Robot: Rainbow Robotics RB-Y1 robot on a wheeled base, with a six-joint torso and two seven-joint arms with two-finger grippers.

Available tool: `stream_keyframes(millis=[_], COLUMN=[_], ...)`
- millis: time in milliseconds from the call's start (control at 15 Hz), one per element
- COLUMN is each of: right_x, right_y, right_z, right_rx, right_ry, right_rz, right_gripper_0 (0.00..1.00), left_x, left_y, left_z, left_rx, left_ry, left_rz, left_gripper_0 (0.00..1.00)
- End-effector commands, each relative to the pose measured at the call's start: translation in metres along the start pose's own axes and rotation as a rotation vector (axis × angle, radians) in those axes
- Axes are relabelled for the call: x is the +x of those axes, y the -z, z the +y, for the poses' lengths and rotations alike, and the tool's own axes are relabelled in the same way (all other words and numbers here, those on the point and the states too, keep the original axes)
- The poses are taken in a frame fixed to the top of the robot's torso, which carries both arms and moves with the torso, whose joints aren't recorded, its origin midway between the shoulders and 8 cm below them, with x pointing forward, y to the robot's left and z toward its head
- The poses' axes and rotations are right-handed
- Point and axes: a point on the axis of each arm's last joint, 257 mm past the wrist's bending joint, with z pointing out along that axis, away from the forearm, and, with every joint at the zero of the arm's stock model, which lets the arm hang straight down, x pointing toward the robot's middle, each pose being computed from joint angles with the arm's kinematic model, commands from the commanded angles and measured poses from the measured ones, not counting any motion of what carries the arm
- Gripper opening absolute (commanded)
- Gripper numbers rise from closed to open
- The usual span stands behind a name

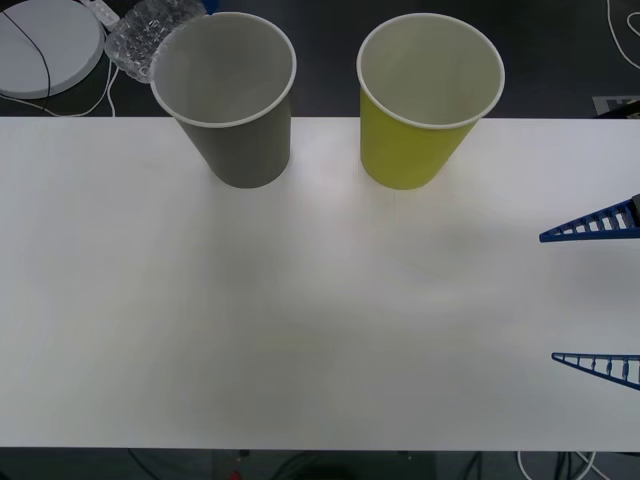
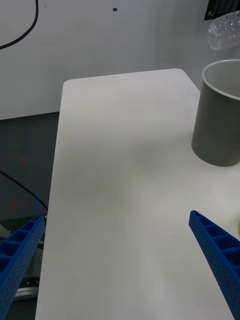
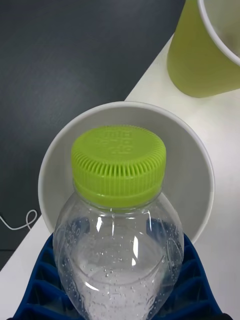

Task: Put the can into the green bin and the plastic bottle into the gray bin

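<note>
Both blue fingers of the left gripper (image 3: 120, 300) clamp the plastic bottle (image 3: 117, 240) above the gray bin (image 3: 200, 170); the right gripper (image 1: 600, 295) rests spread apart.

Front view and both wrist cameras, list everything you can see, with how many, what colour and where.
gray bin: one, dark gray with white rim, table's far edge, robot's left.
green bin: one, yellow-green with white rim, far edge, right of the gray one.
plastic bottle: one, clear with lime-green cap, held over the gray bin's mouth.
table: one, white.
white disc: one, beyond the table, far left.
left gripper: blue, shut on the bottle.
right gripper: blue, open, table's right edge.
</note>
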Motion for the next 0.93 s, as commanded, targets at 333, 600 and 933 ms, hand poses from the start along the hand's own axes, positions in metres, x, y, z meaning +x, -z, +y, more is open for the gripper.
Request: stream_keyframes(millis=[333, 600, 933], right_x=[0.000, 0.000, 0.000], right_y=[0.000, 0.000, 0.000], right_z=[0.000, 0.000, 0.000], right_rx=[0.000, 0.000, 0.000], right_ry=[0.000, 0.000, 0.000], right_rz=[0.000, 0.000, 0.000], right_gripper_0=[1.00, 1.00, 1.00], left_x=[-0.016, -0.021, -0.022], left_y=[-0.005, -0.007, -0.007], left_z=[-0.007, -0.004, -0.003], left_rx=[-0.007, -0.035, -0.038], left_ry=[-0.018, -0.028, -0.031], left_rz=[0.008, 0.007, 0.005], left_gripper_0=[0.00, 0.00, 1.00])
